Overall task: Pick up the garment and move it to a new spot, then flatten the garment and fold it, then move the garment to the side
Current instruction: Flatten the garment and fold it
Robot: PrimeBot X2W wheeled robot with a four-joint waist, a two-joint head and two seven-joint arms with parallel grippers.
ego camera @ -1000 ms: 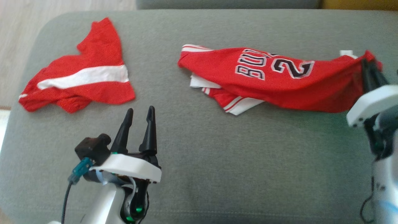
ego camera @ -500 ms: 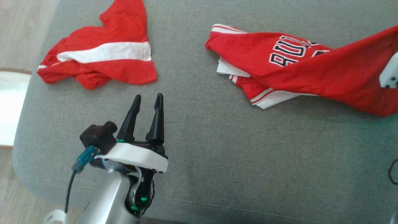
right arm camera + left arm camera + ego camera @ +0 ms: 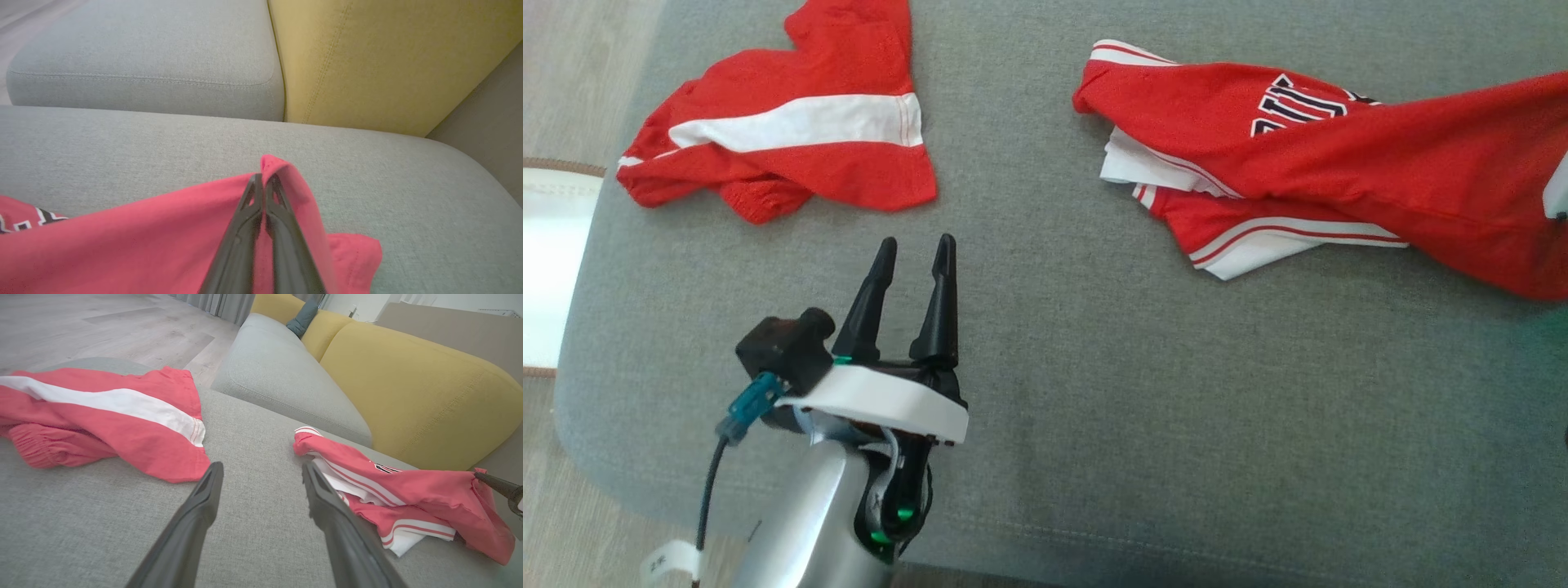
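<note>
The garment (image 3: 1380, 171) is a red jersey with white trim and dark lettering, lying crumpled on the right of the grey cushion (image 3: 1094, 367). Its right end is drawn up off the cushion toward the frame's right edge. In the right wrist view my right gripper (image 3: 263, 179) is shut on a raised fold of the garment (image 3: 122, 241), pinching the red cloth between its fingertips. My left gripper (image 3: 913, 249) hovers open over bare cushion at the lower left, nothing between its fingers (image 3: 204, 498). In the left wrist view the garment (image 3: 429, 490) lies to the right of that gripper.
Red shorts with a white stripe (image 3: 792, 147) lie at the cushion's far left. Behind are a second grey seat (image 3: 278, 384) and a yellow sofa back (image 3: 408, 388). Wooden floor (image 3: 572, 82) lies past the cushion's left edge, and the front edge runs along the bottom.
The head camera has shifted down and left. My right gripper has pulled the jersey's end further right and down, folding red cloth over most of the lettering. The left gripper has stayed open.
</note>
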